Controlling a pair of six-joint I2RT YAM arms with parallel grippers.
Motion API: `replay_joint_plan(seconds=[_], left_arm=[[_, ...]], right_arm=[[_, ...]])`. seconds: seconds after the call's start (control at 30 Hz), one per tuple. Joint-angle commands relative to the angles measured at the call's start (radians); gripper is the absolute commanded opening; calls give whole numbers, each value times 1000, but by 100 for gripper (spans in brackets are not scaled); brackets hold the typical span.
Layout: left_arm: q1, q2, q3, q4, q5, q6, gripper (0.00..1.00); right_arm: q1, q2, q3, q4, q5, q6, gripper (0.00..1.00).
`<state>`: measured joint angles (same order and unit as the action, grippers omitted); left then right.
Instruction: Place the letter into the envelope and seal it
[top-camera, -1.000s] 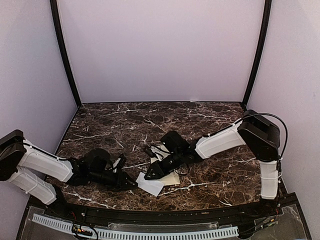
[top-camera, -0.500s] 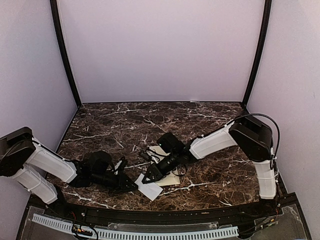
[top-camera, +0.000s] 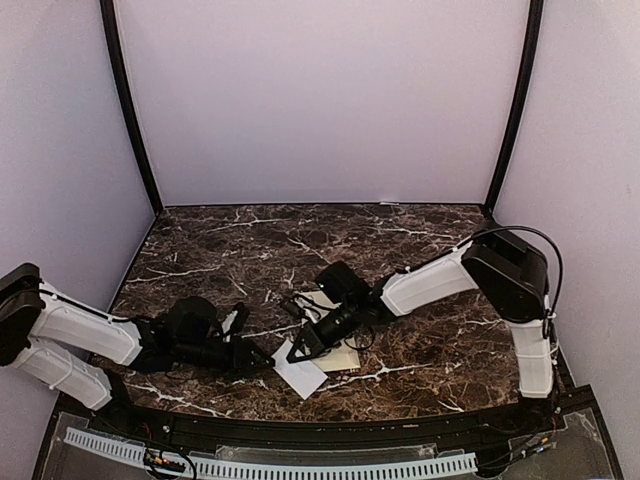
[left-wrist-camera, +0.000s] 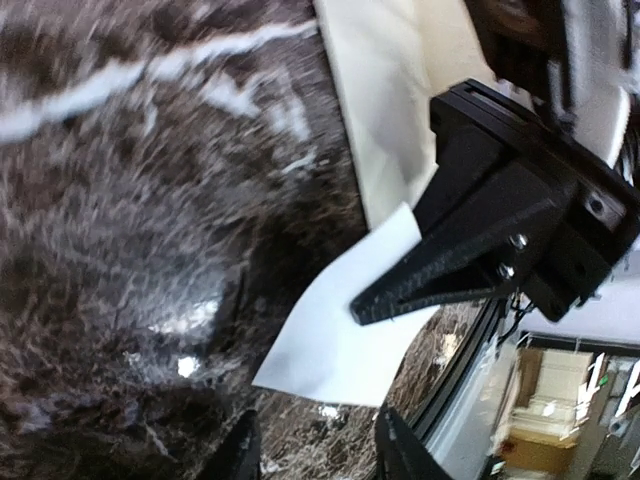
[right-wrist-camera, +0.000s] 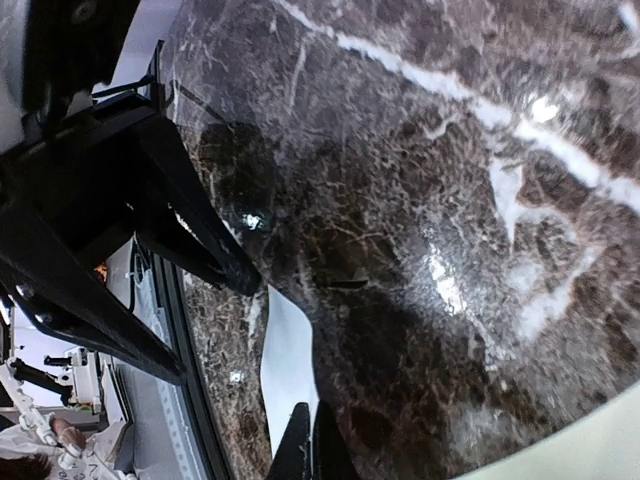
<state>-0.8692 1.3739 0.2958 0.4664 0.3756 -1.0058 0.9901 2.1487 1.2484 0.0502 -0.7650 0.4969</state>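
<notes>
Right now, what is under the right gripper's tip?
A white paper sheet is pinched in the shut right gripper, just above the marble table. The gripper covers part of the cream envelope; anything beneath the paper is hidden.

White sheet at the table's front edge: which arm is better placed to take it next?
Right, probably: the right fingers, shut, already grip the white sheet beside the cream envelope. The left fingers stand open, short of the sheet's near corner, holding nothing.

Top view high, looking down on white sheet (top-camera: 302, 375); wrist views close, low, from sheet's opposite sides, all sharing it
</notes>
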Motion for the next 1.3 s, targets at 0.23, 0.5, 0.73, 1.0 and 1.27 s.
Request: replay_joint_plan(seconds=[0.23, 0.5, 0.73, 1.0, 1.27], left_arm=[[-4, -488, 216, -286, -193, 306, 72], [-21, -397, 320, -73, 78, 317, 76], [-63, -282, 389, -53, 111, 358, 69], [-69, -219, 414, -57, 7, 364, 32], [-68, -225, 419, -121, -81, 333, 43]], right_arm=[[-64, -466, -85, 138, 217, 74, 0], [-61, -605, -153, 368, 275, 175, 0], [-54, -646, -183, 404, 292, 186, 0], [-45, -666, -215, 443, 300, 200, 0], [-45, -710, -252, 424, 361, 147, 0]])
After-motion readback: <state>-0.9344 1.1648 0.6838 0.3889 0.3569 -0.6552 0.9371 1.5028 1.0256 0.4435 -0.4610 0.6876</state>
